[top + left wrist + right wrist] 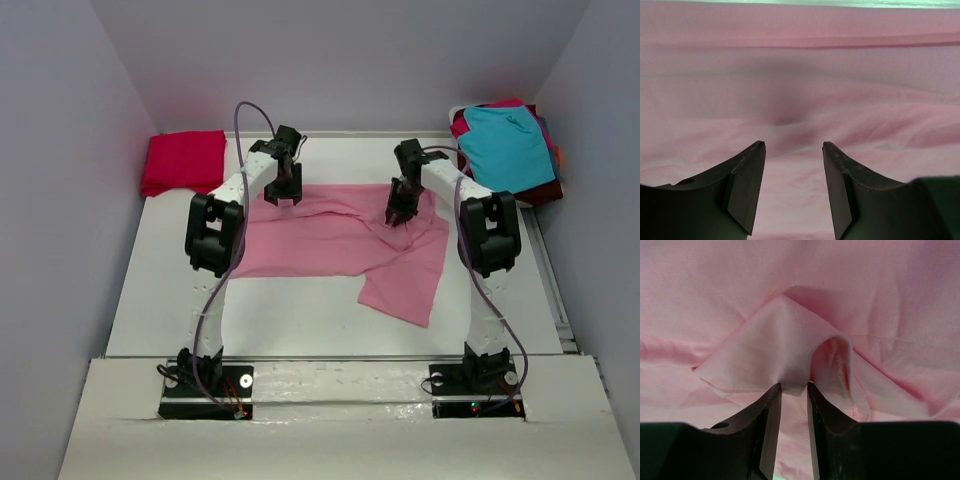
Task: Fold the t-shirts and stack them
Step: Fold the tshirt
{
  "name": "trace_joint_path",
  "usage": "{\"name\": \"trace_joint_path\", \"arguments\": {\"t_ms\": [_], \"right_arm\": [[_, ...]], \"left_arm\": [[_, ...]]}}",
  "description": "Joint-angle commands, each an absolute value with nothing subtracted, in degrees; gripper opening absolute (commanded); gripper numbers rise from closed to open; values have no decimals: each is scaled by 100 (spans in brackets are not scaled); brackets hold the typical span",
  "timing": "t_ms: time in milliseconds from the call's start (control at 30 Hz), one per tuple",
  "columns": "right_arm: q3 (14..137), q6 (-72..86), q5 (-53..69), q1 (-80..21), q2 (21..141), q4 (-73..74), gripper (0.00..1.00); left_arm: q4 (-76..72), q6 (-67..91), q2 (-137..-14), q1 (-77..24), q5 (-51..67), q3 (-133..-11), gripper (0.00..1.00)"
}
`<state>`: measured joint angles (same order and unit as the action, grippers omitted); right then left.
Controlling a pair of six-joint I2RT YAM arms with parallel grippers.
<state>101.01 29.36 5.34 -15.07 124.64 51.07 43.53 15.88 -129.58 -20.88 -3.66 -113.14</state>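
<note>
The white table [300,310] carries a light pink t-shirt [330,240], spread rumpled across its middle. A folded crimson red t-shirt [183,160] lies at the far left corner. At the far right corner sits a heap [462,128] of tees, topped by a teal t-shirt [505,145].

A white table [300,310] spreads beneath the left pincer [283,196] and the right pincer [400,218]. Beyond them rises a plain pale grey back wall [340,60]. A left wall [60,150] stands outside the left pincer, a right wall [605,200] outside the right one. The light is soft and even.
</note>
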Motion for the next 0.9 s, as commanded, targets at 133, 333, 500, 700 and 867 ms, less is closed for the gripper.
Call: {"name": "trace_joint_path", "arguments": {"t_ms": [133, 333, 500, 700, 867], "right_arm": [[10511, 2988, 729, -1529, 12375, 5027, 27], [10705, 2997, 843, -1529, 12375, 5176, 18], [10749, 3006, 940, -1529, 12314, 5212, 11], [10845, 2997, 1046, -1529, 12243, 5291, 7], [10916, 3006, 1195, -1529, 12146, 5449, 7]], "left_arm": [[4395, 1521, -12586, -2074, -395, -11320, 61], [4403, 1521, -12604, -2074, -396, -11312, 61], [4386, 1521, -12604, -2074, -378, -11320, 61], [4386, 1521, -12604, -2074, -378, -11320, 61], [4394, 1520, -12604, -2074, -369, -11312, 61]]}}
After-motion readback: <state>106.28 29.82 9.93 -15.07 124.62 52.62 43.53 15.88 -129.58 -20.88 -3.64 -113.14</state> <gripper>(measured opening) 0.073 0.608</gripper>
